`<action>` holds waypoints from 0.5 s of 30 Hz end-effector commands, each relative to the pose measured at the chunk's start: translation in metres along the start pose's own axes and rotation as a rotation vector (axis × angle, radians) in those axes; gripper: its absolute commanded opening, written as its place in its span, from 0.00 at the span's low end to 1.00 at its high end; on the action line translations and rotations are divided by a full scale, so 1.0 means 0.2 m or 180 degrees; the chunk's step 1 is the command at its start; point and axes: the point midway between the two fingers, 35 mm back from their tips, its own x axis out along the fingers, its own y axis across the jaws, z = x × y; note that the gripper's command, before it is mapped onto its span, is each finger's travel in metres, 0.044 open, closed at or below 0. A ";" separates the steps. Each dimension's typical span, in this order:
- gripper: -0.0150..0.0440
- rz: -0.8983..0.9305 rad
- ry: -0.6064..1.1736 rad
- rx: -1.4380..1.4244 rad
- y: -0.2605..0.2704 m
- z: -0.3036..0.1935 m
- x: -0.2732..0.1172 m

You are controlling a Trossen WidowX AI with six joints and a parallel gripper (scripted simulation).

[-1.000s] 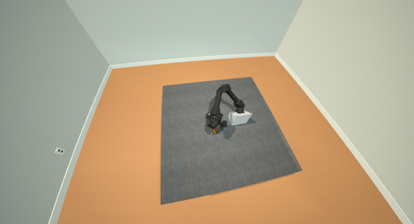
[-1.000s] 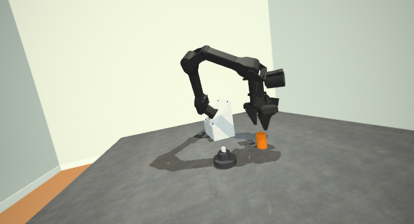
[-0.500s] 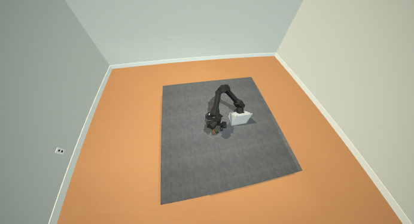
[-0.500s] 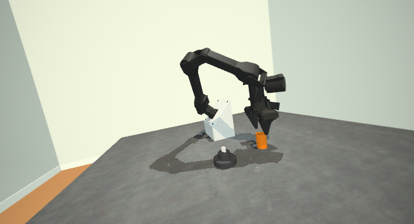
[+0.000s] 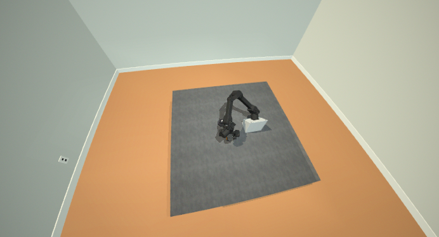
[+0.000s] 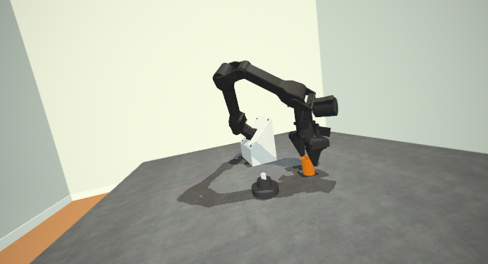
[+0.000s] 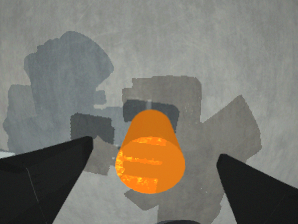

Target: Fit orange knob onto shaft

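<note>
The black parallel-jaw gripper (image 5: 231, 138) (image 6: 309, 160) (image 7: 157, 152) is wide open, pointing downward over the orange, round-sided knob (image 6: 307, 166) (image 7: 151, 165), and has nothing in its grip. In the wrist view its dark, tapering fingers stand on opposite sides of the knob, with a visible gap on each side. The knob rests on the mottled grey slab (image 5: 206, 173) (image 6: 211, 236) (image 7: 240, 40), off the shaft and near the black, round, stepped pedestal (image 6: 265, 190). The pedestal has a broad disc below and a narrower collar above, and the short, pale silver shaft (image 6: 263, 176) stands upright and uncovered from its centre. The knob's body is smooth and plain orange; seen from above, its round top shows brighter, ragged-edged bands of light among darker orange bars. Its underside is hidden, so the hole and its flat side cannot be seen, and the shaft's own flat is too small to make out. The matt black arm (image 5: 229, 108) (image 6: 264, 77) arches from a white wedge-shaped base (image 5: 256, 126) (image 6: 264, 154) with sloping, flat faces. Grey shadows of the arm and gripper fall across the slab, some around the knob, with jagged outlines in the wrist view.
</note>
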 end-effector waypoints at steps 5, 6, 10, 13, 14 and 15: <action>1.00 0.0019 0.0037 -0.0043 0.02 0.00 0.09; 1.00 0.0018 0.0038 -0.0043 0.02 0.00 0.09; 1.00 0.0016 0.0042 -0.0042 0.02 -0.01 0.13; 1.00 0.0015 0.0045 -0.0042 0.02 -0.01 0.15; 1.00 0.0015 0.0046 -0.0041 0.02 -0.01 0.16; 1.00 0.0014 0.0047 -0.0041 0.02 -0.01 0.17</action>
